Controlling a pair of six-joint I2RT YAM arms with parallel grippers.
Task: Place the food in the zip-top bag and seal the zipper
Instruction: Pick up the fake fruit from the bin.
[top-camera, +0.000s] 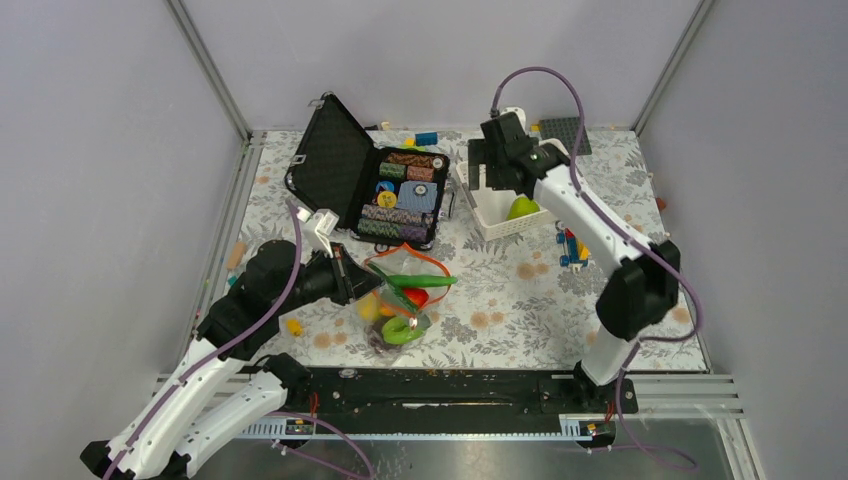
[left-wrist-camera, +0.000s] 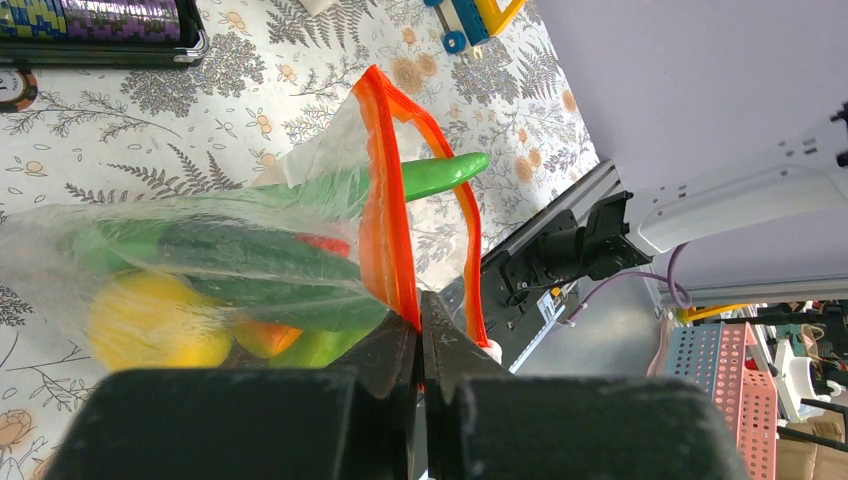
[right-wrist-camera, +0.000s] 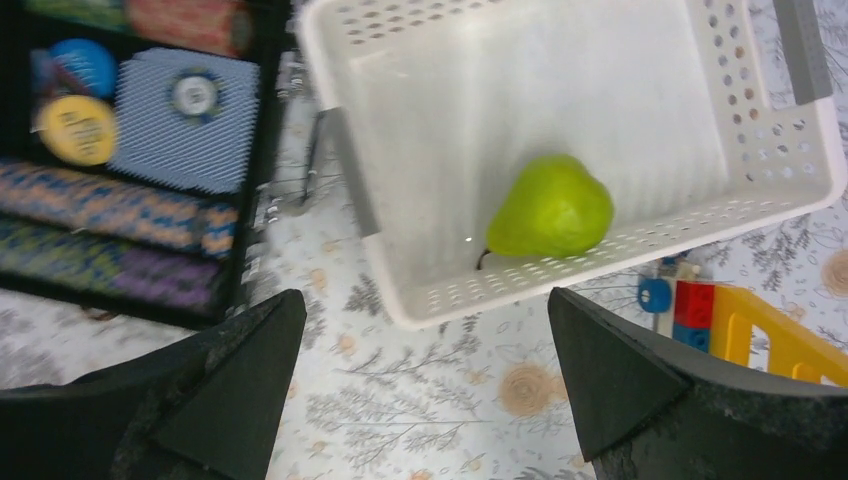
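Over the white basket (right-wrist-camera: 640, 250) the right jaws stood wide above the pear (right-wrist-camera: 552, 208), not touching it. The left jaws pinched the zipper (left-wrist-camera: 385, 200) of the zip-top bag (left-wrist-camera: 180, 230), on the front left part of the counter (top-camera: 540, 310). The smooth pear could probably roll from a grip, and the protruding cucumber (left-wrist-camera: 440, 175) could block the mouth.

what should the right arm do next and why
Probably lower the right fingers around the pear, centring on it, since it sits nearer one finger. They hang wide open above it, the pear lies alone in the white basket, and the left fingers are shut on the zipper of the zip-top bag, holding the mouth open.
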